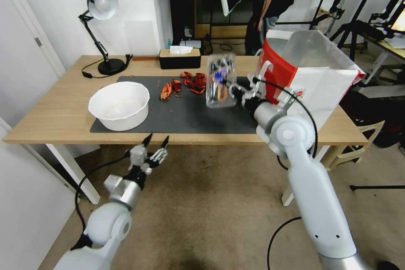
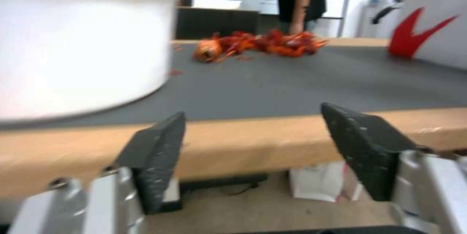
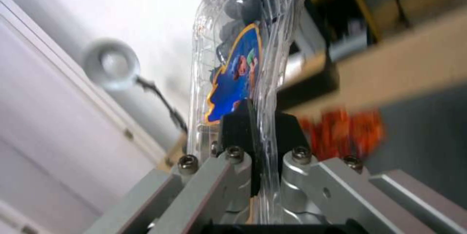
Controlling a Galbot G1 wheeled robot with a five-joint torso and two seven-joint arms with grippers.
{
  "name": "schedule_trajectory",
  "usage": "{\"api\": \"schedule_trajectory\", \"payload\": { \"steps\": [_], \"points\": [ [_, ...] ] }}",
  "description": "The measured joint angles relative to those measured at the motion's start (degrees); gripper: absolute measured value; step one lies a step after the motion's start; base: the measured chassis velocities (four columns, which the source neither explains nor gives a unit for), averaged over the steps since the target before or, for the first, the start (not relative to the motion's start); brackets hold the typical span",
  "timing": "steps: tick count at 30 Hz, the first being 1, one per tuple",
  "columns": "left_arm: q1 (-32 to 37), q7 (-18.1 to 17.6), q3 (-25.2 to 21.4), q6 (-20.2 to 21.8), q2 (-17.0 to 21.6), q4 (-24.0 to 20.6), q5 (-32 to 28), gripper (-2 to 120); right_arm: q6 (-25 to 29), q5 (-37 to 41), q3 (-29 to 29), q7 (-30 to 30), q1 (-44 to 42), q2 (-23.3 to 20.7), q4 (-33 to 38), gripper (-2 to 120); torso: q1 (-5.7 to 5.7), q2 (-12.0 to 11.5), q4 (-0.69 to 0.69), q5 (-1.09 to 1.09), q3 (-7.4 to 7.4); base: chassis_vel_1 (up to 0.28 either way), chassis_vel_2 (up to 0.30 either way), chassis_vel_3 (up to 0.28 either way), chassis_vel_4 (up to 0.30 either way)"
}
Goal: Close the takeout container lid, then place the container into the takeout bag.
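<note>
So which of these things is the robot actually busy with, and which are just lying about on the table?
Part of the job:
- takeout container, held up in the right pincer, lid shut
- takeout bag, standing open at the table's right end

Just lying about:
- white bowl
- red crayfish on the dark mat
- desk lamp
- tissue box
- left pincer, open, idle below the table edge

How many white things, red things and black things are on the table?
White: 2, the bowl and the takeout bag.
Red: 1, the crayfish pile.
Black: 3, the lamp, the tissue box and the mat.
Total: 6.
</note>
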Motion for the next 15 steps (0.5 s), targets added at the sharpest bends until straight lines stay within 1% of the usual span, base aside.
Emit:
{"api": "schedule_trajectory", "payload": {
  "steps": [2, 3, 6, 7, 10, 11, 12, 13, 15],
  "points": [
    [1.6, -0.2, -1.3, -1.1, -0.7, 0.0, 0.3, 85, 2.0, -1.4, 0.2, -0.6, 1.5, -0.7, 0.3, 0, 0.0, 0.0, 0.0, 0.01, 0.0, 0.0, 0.0, 0.0, 0.0],
    [1.6, -0.2, -1.3, -1.1, -0.7, 0.0, 0.3, 85, 2.0, -1.4, 0.2, -0.6, 1.5, -0.7, 0.3, 0, 0.0, 0.0, 0.0, 0.01, 0.0, 0.0, 0.0, 0.0, 0.0],
    [3.8, -0.2, -2.8, -2.7, -1.8, 0.6, 0.9, 98, 4.8, -4.9, 1.8, -1.0, 3.8, -2.3, 0.5, 0, 0.0, 0.0, 0.0, 0.02, 0.0, 0.0, 0.0, 0.0, 0.0],
    [3.8, -0.2, -2.8, -2.7, -1.8, 0.6, 0.9, 98, 4.8, -4.9, 1.8, -1.0, 3.8, -2.3, 0.5, 0, 0.0, 0.0, 0.0, 0.02, 0.0, 0.0, 0.0, 0.0, 0.0],
    [4.8, -0.2, -3.4, -3.6, -2.8, 1.2, 1.3, 100, 7.5, -9.5, 3.7, 0.0, 5.8, -4.4, 0.0, 0, 0.0, 0.0, 0.0, 0.01, 0.0, 0.0, 0.0, 0.0, 0.0],
    [4.8, -0.2, -3.4, -3.6, -2.8, 1.2, 1.3, 100, 7.5, -9.5, 3.7, 0.0, 5.8, -4.4, 0.0, 0, 0.0, 0.0, 0.0, 0.01, 0.0, 0.0, 0.0, 0.0, 0.0],
    [5.1, -0.2, -3.5, -3.9, -3.0, 1.5, 1.4, 100, 8.4, -11.7, 5.0, 0.6, 6.7, -5.5, -0.4, 0, 0.0, 0.0, 0.0, 0.01, 0.0, 0.0, 0.0, 0.0, 0.0],
    [5.1, -0.2, -3.5, -3.9, -3.0, 1.5, 1.4, 100, 8.4, -11.7, 5.0, 0.6, 6.7, -5.5, -0.4, 0, 0.0, 0.0, 0.0, 0.01, 0.0, 0.0, 0.0, 0.0, 0.0],
    [5.4, -0.2, -3.6, -4.2, -3.2, 1.9, 1.4, 100, 8.4, -13.0, 7.0, 2.1, 7.8, -7.3, -0.7, 0, 0.0, 0.0, -0.01, 0.02, 0.0, 0.0, 0.0, 0.0, 0.0]
  ]
}}
